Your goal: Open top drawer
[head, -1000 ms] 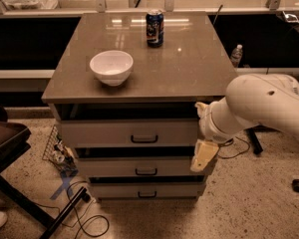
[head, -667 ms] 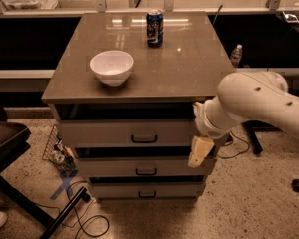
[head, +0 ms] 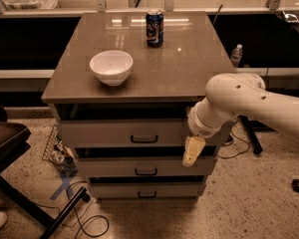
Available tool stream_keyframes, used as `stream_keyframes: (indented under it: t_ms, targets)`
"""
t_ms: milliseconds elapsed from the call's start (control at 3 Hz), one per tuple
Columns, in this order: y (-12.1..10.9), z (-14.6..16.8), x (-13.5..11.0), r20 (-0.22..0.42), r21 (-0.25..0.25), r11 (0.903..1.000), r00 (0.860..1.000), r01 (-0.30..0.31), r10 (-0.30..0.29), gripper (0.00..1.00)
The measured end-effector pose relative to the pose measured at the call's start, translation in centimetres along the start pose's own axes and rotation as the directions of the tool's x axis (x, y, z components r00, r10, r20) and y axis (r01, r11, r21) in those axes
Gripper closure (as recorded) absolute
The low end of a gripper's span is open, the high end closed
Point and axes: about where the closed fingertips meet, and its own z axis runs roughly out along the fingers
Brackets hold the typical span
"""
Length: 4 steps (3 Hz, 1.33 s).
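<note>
Claw (head: 191, 156) at the right end of the top drawer (head: 99, 133)

Claw: pale, hung pointing downward from a white arm (head: 249, 101) that reached in from the right. It lay in front of the right end of the top drawer, its tip over the upper part of the second drawer's front. It was wide open and held nothing.

Top drawer: uppermost of three grey fronts, directly beneath the brown surface (head: 189, 68), with a dark gap along its upper edge. Its dark bar handle (head: 144, 139) was central, left of the claw and apart from it.

Third drawer (head: 114, 190): lowest, near the floor.

On the surface: white bowl (head: 111, 66) at front left; blue can (head: 154, 28) upright toward the back.
</note>
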Motion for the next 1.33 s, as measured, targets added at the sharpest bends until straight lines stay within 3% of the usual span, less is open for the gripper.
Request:
stream_keyframes:
  t_ms: [667, 1333]
  targets:
    - [2.3, 2.5, 1.2, 0.022, -0.058, 0.997, 0.998, -0.052, 0.053, 0.41]
    - [2.2, 1.6, 0.9, 0.022, -0.058, 0.9969, 0.998, -0.052, 0.053, 0.88]
